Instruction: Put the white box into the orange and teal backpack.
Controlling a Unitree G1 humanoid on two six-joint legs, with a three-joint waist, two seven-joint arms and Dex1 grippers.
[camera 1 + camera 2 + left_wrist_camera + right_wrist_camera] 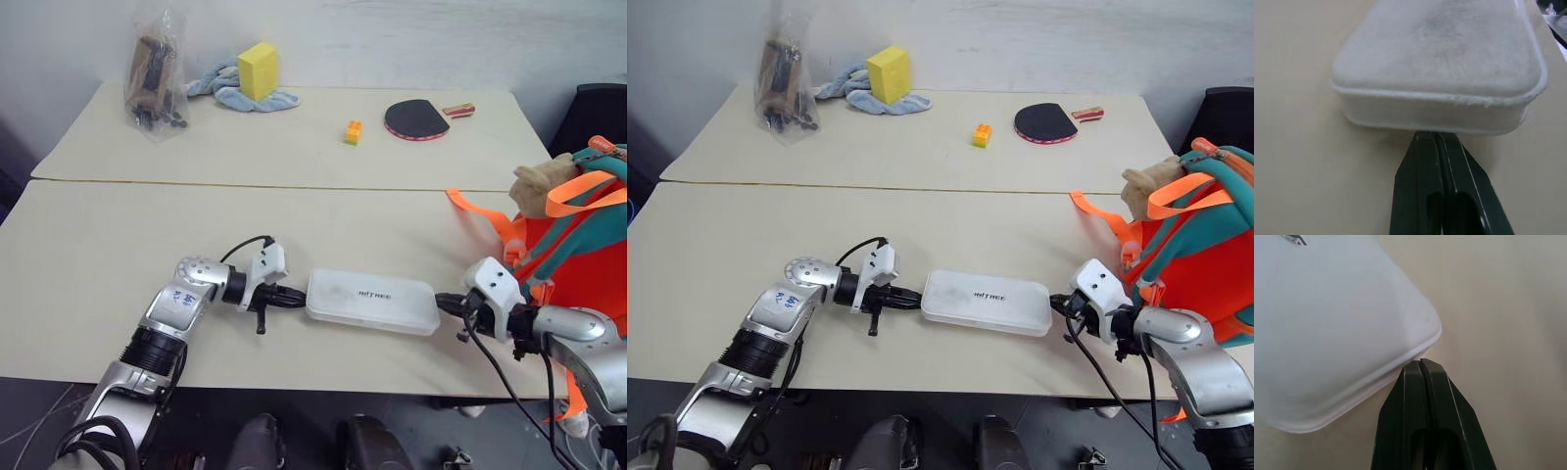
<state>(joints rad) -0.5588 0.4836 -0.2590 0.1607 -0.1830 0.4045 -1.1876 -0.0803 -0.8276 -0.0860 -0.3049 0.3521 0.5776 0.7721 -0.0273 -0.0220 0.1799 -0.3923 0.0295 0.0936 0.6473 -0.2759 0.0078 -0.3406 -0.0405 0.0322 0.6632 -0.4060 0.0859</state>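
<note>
The white box (pixel 372 301) lies flat on the near table, long side across, with small dark lettering on top. My left gripper (pixel 300 293) is shut, its tips pressed against the box's left end (pixel 1430 112). At the other end, my right gripper (pixel 443 305) is also shut, its tips touching the box's right corner (pixel 1420 350). The box sits squeezed between the two shut grippers. The orange and teal backpack (pixel 578 245) stands at the table's right edge, just beyond my right arm, with a tan plush piece (pixel 542 184) on top and orange straps (pixel 480 217) trailing onto the table.
The far table carries a clear bag of dark items (pixel 155 73), a yellow sponge block (pixel 259 70) on a blue-grey cloth (pixel 227 90), a small orange-and-yellow brick (pixel 353 132), and a black paddle with a red edge (pixel 416 119). A seam (pixel 245 183) joins the two tables.
</note>
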